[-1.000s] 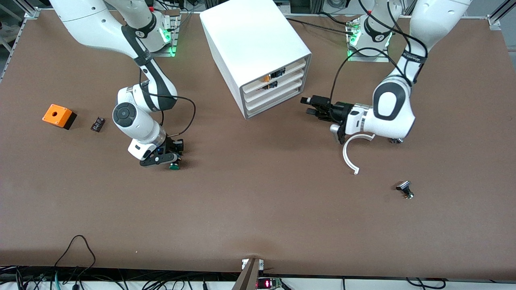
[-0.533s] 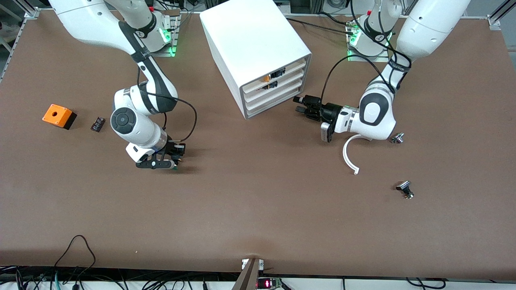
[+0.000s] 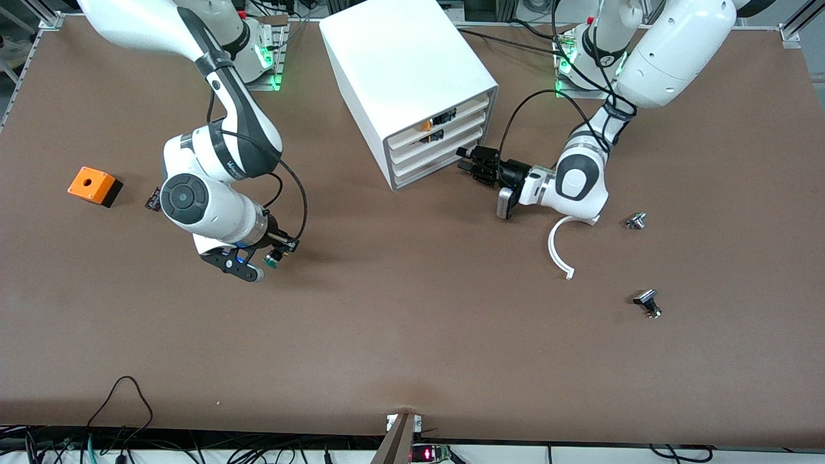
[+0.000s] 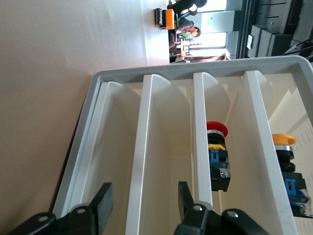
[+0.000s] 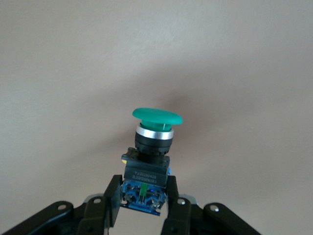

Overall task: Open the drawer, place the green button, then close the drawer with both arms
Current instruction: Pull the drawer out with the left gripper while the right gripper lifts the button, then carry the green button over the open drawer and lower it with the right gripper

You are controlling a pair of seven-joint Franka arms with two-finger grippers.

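The white cabinet (image 3: 406,71) stands toward the arms' side of the table, and its lowest drawer (image 3: 433,169) is shut. My left gripper (image 3: 465,163) is open, just in front of the lower drawers. In the left wrist view my left gripper (image 4: 144,205) has its fingers (image 4: 101,205) either side of a white drawer edge, with the lowest drawer (image 4: 115,147) beside the table. My right gripper (image 3: 274,256) is shut on the button (image 3: 273,260), a little above the table. The right wrist view shows the green cap (image 5: 156,116) and the black body between my right gripper's (image 5: 145,196) fingers.
The upper drawers hold a red-capped part (image 4: 216,147) and an orange-capped one (image 4: 284,147). An orange box (image 3: 92,184) and a small black part (image 3: 155,198) lie toward the right arm's end. A white curved strip (image 3: 559,248) and two silver parts (image 3: 636,221) (image 3: 647,303) lie toward the left arm's end.
My right gripper has lifted the button off the table and tilted. My left gripper has moved closer to the cabinet's lower drawers.
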